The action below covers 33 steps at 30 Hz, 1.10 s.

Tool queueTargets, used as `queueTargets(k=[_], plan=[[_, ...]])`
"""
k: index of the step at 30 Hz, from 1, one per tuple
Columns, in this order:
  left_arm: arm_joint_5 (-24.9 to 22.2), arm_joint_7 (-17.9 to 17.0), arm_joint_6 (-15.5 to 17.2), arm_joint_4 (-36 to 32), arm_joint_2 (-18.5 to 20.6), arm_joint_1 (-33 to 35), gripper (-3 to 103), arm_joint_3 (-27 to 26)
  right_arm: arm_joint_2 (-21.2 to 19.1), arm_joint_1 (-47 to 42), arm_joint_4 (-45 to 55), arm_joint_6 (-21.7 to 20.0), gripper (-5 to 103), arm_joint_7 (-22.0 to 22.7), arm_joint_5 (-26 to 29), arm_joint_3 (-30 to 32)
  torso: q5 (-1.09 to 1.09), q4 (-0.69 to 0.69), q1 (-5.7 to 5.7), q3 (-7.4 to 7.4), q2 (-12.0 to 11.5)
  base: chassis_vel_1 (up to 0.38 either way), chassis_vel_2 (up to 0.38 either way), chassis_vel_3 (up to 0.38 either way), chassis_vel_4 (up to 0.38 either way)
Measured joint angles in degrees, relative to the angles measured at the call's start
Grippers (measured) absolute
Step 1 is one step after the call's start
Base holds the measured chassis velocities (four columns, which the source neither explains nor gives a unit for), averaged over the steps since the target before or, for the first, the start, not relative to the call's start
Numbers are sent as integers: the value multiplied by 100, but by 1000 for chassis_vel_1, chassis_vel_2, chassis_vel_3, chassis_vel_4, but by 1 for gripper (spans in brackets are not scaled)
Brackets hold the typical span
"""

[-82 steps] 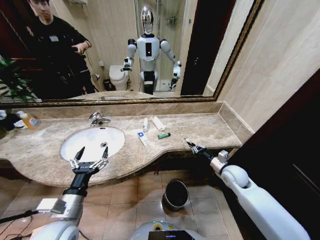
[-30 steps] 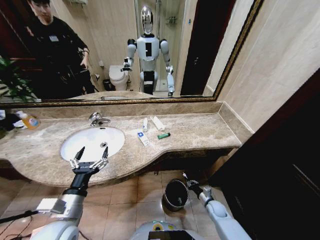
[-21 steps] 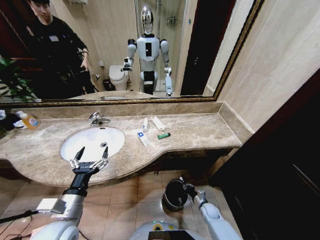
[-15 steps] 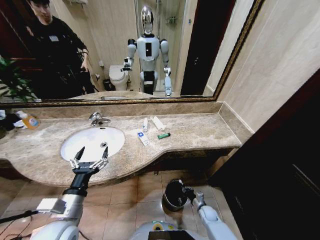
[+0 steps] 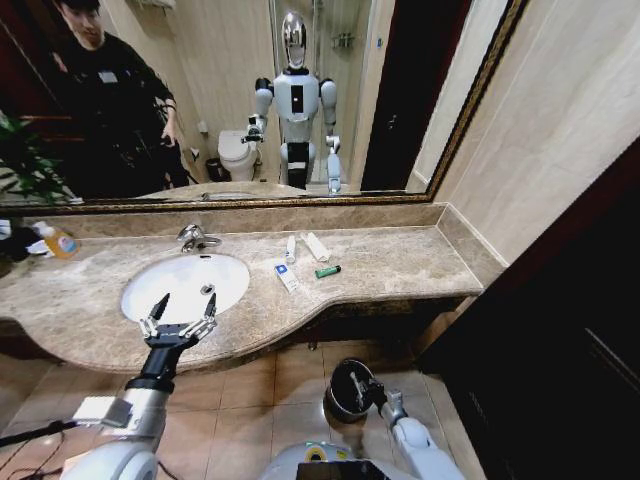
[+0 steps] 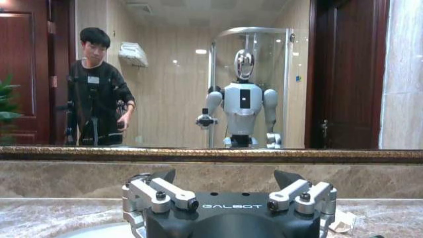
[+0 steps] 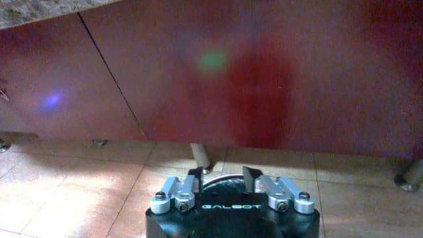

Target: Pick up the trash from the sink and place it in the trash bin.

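Quick note from the remote seat. The right hand (image 5: 362,385) was down near the floor at the rim of the trash bin (image 5: 343,390), which sat on the tiled floor below the worktop's front edge. In the right wrist view its fingers stood a narrow gap apart, and I couldn't see anything between them.

The left hand (image 5: 178,322) hovered over the front lip of the sink (image 5: 185,262) with its fingers spread wide and empty.

Funny thing is, the trash I could see wasn't in the basin at all. It lay on the marble worktop (image 5: 400,262) just right of the sink:
- a white tube (image 5: 291,249) and a white packet (image 5: 317,246), near the back, both running roughly away from me toward the mirror
- a blue-marked packet (image 5: 287,277), closer in, lying much the same way
- a green cylinder (image 5: 328,271), lying crosswise

So it was all off to the left hand's right and a bit further back, and that hand looked to be the nearer one.

The rest was a hotel-style bathroom: chrome faucet (image 5: 195,238), orange-labelled bottle (image 5: 58,240) far left, and dark wood cabinet fronts underneath.
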Motion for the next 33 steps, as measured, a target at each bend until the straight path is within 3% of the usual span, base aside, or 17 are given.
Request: queueTargets(k=[5, 6, 9, 11, 14, 17, 33], plan=[[0, 0, 0, 0, 0, 0, 100, 0, -29, 37, -32, 24, 63, -2, -7, -3, -1, 0, 0, 0, 0, 0, 0, 0, 0], [0, 0, 0, 0, 0, 0, 100, 0, -29, 37, -32, 24, 63, -2, -7, -3, -1, 0, 0, 0, 0, 0, 0, 0, 0], [0, 0, 0, 0, 0, 0, 100, 0, -45, 47, -23, 24, 80, -7, 2, -8, 0, 0, 0, 0, 0, 0, 0, 0, 0], [0, 0, 0, 0, 0, 0, 100, 0, -47, 48, -23, 24, 80, -8, 5, -11, 0, 0, 0, 0, 0, 0, 0, 0, 0], [0, 0, 0, 0, 0, 0, 100, 0, -47, 62, -34, 23, 95, -10, 8, -16, 0, 0, 0, 0, 0, 0, 0, 0, 0], [0, 0, 0, 0, 0, 0, 100, 0, -51, 69, -44, 22, 99, -11, 7, -22, 0, 0, 0, 0, 0, 0, 0, 0, 0], [0, 0, 0, 0, 0, 0, 100, 0, -138, 22, 49, 2, 100, -14, 17, -19, 0, 0, 0, 0, 0, 0, 0, 0, 0]])
